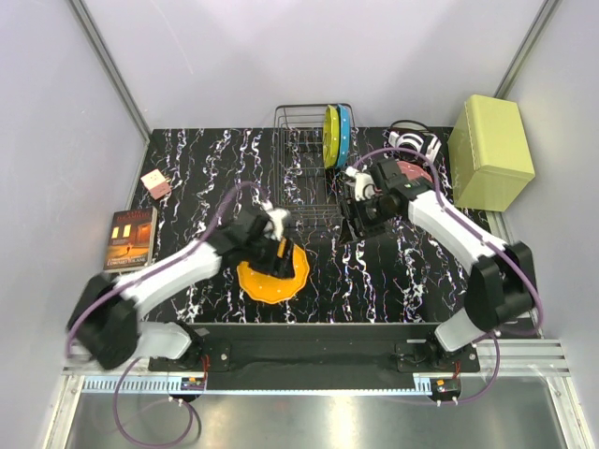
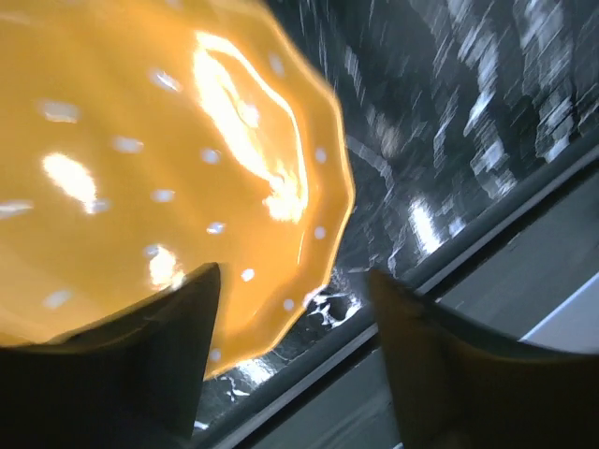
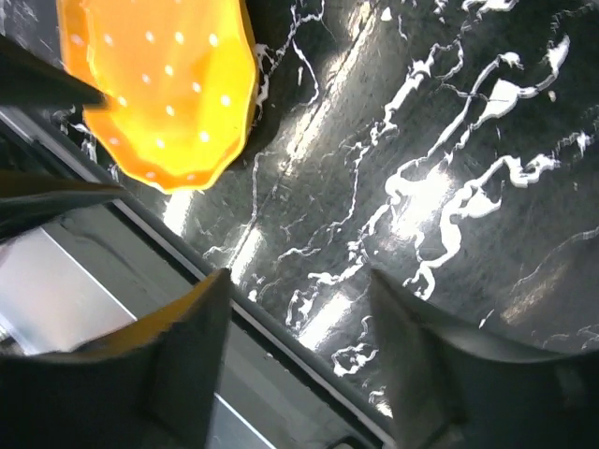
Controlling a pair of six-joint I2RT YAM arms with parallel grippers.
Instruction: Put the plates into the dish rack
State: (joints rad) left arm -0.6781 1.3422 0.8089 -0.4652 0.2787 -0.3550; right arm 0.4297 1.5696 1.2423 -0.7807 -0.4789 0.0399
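1. At the left gripper (image 2: 290,327): released, jaws spread wide. Straddles the rim of the orange plate (image 2: 140,168), one finger over its face and the other past its edge. Grasps nothing yet.
2. At the right gripper (image 3: 299,346): also released and empty. Hovers over the bare mat (image 1: 412,271), just in front of the rack (image 1: 298,159).
3. Orange plate: lies flat in front of the rack, a little to its left and apart from it. Yellow-green plate (image 1: 328,136) and blue plate (image 1: 344,134): stand side by side in the rack's far right slots.
4. Risk: a shallow pinch on a glossy scalloped rim probably slips or tips on lifting. Pressing down could skate the plate off the table edge, just beside it on the side away from the rack.
5. Risk: a swing toward the rack could clip the right gripper near that path, or knock the standing plates.
6. Room: free slots in the rack in front of and left of the two plates. Book (image 1: 131,238) well left of the rack, box (image 1: 489,152) to its right.
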